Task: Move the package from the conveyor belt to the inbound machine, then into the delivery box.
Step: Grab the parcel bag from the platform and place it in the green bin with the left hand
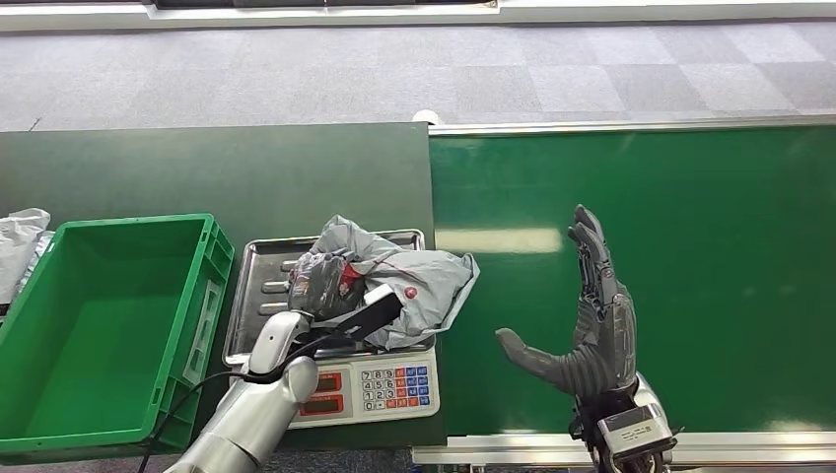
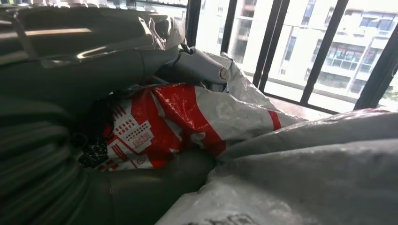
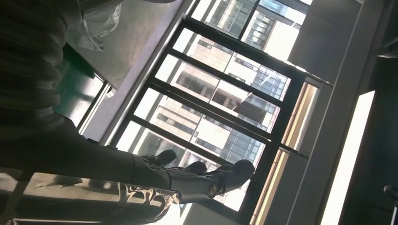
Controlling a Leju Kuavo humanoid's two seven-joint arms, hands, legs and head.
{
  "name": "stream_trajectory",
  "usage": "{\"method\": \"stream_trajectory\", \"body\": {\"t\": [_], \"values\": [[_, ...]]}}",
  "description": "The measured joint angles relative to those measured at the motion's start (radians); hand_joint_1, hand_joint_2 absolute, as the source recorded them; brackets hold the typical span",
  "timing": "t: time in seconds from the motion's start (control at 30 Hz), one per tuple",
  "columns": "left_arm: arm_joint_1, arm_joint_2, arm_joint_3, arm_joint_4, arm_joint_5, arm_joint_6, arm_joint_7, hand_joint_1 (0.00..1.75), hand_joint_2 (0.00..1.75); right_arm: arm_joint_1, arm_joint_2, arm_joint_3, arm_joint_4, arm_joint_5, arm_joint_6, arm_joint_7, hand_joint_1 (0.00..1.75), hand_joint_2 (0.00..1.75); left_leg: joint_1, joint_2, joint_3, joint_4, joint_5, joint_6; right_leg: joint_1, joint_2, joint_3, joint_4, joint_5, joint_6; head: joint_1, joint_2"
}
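So the package, a crumpled grey plastic mailer with red print, was sitting on the metal tray of the scale, and it hung over the tray's right edge toward the belt. The left hand was right on top of it with the fingers closed into the bag's folds near the middle of the tray. In the left wrist view the thumb and fingers were pressed around the red and white part of the package, so it looked like a real grip.

The right hand was over the green conveyor belt, well apart from the package, fingers straight and spread, thumb out to the side, holding nothing.

Room-wise: the green box was just beside the scale on its left, open top, nearly touching the tray's edge. Another grey bag lay past the box's far left corner. The dark green table behind the scale was bare, and the belt's metal rail ran along the far side.
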State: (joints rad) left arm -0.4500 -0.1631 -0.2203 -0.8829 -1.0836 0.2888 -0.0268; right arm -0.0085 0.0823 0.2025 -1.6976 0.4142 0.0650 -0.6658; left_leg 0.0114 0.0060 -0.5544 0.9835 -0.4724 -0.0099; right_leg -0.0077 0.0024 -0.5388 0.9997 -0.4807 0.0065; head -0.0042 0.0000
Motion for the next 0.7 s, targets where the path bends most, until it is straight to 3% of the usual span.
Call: {"method": "stream_trajectory", "body": {"t": [0.13, 0.3, 0.4, 0.53, 0.7], "values": [[0.024, 0.002, 0.034, -0.036, 0.121, 0.027, -0.102, 1.75, 1.75, 0.004, 0.000, -0.004, 0.000, -0.006, -0.011, -0.002, 0.00, 1.75, 0.000, -0.001, -0.003, 0.000, 0.001, 0.000, 0.000, -0.001, -0.003, 0.000, 0.000, 0.000, 0.000, 0.000], [0.049, 0.005, 0.053, -0.080, 0.133, 0.026, -0.112, 1.75, 1.75, 0.007, 0.000, -0.006, 0.000, -0.008, -0.013, -0.003, 0.00, 1.75, 0.000, -0.001, -0.008, 0.000, 0.000, 0.000, 0.000, -0.001, -0.007, 0.000, 0.000, 0.000, 0.000, 0.000], [0.065, 0.008, 0.059, -0.111, 0.196, 0.038, -0.157, 1.75, 1.75, 0.008, 0.000, -0.007, 0.000, -0.012, -0.014, -0.003, 0.00, 1.75, 0.000, -0.001, -0.009, 0.000, 0.000, 0.000, 0.000, -0.001, -0.009, 0.000, 0.000, 0.000, 0.000, 0.000], [0.102, 0.019, 0.057, -0.234, 0.363, 0.080, -0.268, 1.75, 1.75, 0.008, 0.000, -0.012, 0.003, -0.024, -0.011, -0.002, 0.00, 1.75, 0.000, -0.002, -0.011, 0.000, 0.000, 0.000, 0.000, -0.001, -0.010, 0.000, 0.000, 0.000, 0.000, 0.000], [0.151, 0.042, 0.056, -0.441, 0.511, 0.159, -0.343, 1.75, 1.75, 0.007, 0.000, -0.019, 0.032, -0.045, -0.002, -0.001, 0.00, 1.75, 0.000, -0.002, -0.012, 0.000, 0.000, 0.000, 0.000, -0.001, -0.011, 0.001, 0.000, 0.000, 0.000, 0.000]]}}
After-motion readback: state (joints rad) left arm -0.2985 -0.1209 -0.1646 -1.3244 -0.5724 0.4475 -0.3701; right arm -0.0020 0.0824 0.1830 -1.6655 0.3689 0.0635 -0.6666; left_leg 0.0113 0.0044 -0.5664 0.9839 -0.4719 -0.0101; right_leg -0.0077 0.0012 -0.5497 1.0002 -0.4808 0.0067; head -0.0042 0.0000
